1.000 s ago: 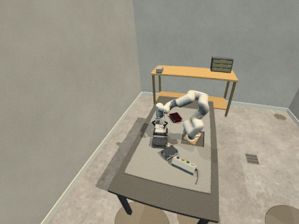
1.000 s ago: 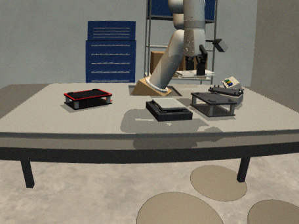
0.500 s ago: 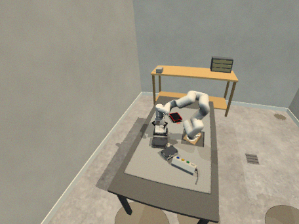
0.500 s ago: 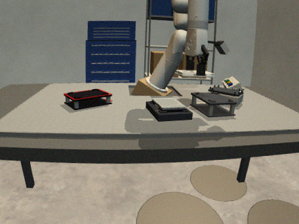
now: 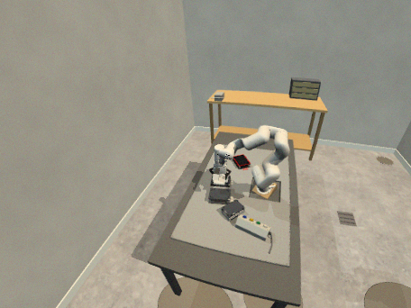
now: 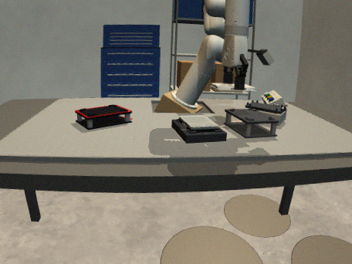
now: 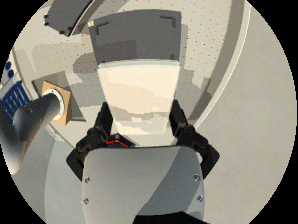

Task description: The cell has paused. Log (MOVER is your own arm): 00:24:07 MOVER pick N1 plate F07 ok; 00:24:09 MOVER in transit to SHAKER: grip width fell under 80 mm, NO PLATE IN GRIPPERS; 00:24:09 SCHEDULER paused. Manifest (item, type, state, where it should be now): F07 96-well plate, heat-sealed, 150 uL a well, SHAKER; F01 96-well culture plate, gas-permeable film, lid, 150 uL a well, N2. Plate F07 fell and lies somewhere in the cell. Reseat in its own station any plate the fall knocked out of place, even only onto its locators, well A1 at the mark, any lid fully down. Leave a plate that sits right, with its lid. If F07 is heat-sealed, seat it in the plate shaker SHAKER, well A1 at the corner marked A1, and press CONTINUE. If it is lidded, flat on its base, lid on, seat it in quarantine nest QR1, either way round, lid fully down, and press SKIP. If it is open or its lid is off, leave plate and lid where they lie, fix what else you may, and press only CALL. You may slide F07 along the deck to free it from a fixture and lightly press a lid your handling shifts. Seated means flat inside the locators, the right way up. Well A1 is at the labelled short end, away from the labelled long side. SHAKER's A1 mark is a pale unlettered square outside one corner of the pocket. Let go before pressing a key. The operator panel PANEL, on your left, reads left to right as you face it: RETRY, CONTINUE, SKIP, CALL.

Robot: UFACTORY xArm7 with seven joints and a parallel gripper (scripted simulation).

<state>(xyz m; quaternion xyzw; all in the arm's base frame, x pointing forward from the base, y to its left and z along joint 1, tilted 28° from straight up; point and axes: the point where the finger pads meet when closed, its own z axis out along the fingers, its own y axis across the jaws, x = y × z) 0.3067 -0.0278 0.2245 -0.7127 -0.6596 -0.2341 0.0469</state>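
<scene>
My gripper (image 6: 236, 82) is shut on a pale flat plate (image 6: 231, 87) by its two long sides and holds it level, well above the table. In the wrist view the plate (image 7: 140, 99) fills the space between the fingers. An empty dark pocket with corner marks (image 7: 136, 32) lies just ahead of it; it is the dark platform on legs (image 6: 251, 121). A second pale plate (image 6: 198, 122) sits flat in a low dark nest near the robot base. A further dark station (image 6: 267, 106) stands beyond the platform, in front of the operator panel (image 6: 272, 96).
A red-rimmed empty nest (image 6: 103, 115) stands on the far side of the base from the other stations. The panel with coloured keys (image 5: 253, 225) lies near the table's front, with its cable trailing off. The arm's base (image 5: 265, 186) is mounted mid-table.
</scene>
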